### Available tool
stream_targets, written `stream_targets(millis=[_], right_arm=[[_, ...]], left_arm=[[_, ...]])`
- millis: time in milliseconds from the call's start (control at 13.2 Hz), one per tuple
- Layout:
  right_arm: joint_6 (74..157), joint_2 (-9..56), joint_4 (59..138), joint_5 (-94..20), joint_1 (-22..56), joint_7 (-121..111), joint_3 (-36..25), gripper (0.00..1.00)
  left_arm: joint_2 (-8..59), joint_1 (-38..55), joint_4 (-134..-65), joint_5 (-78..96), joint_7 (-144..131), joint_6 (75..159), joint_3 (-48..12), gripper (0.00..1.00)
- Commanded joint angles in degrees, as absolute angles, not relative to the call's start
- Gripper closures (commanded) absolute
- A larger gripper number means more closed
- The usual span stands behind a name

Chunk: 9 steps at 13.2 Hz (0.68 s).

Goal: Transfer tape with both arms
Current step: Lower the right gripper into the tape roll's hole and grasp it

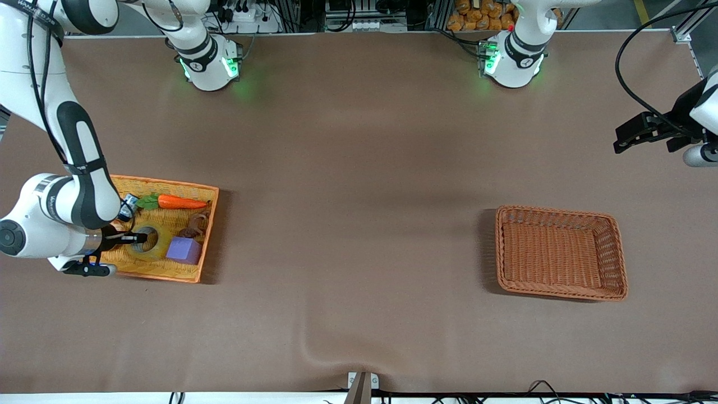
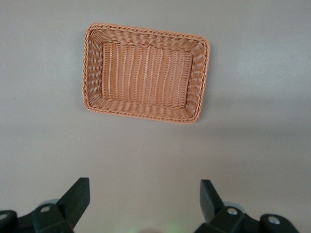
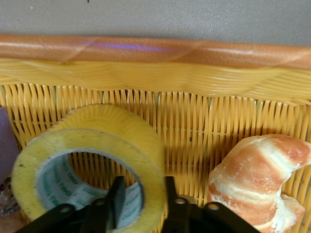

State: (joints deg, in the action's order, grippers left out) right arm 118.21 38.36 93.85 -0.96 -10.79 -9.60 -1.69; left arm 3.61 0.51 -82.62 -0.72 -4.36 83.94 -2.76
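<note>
Our right tool (image 3: 141, 204) is closing on the yellowish translucent tape ring's (image 3: 92, 170) wall in the yellow wicker basket (image 1: 168, 269); our left tool (image 2: 145, 201) waits wide open and empty.

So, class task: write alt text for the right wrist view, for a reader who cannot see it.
The right gripper is closing on the wall of a yellow roll of tape, one finger inside its hole and one outside. The tape sits in a yellow woven basket, with a croissant beside it.

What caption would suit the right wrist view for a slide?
Right gripper closing on the wall of the tape inside the yellow basket, beside a croissant.
</note>
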Motion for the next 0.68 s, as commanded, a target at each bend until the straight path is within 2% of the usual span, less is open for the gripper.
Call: stream_targets(millis=[0, 455, 606], right_arm=[[117.3, 37.9, 91.2, -1.2, -11.2, -14.4, -1.5, 1.00], [101.8, 35.4, 78.8, -1.4, -9.6, -15.2, -0.4, 1.00], [98.9, 34.1, 77.2, -1.4, -7.6, -15.1, 1.3, 1.00]], left_arm=[[3.8, 0.8, -82.4, -1.8, -4.2, 84.2, -3.2, 0.00], [4.0, 1.1, -82.3, -1.8, -4.8, 84.3, -3.2, 0.00], [4.1, 1.1, -82.3, -1.8, -4.8, 84.3, -3.2, 0.00]])
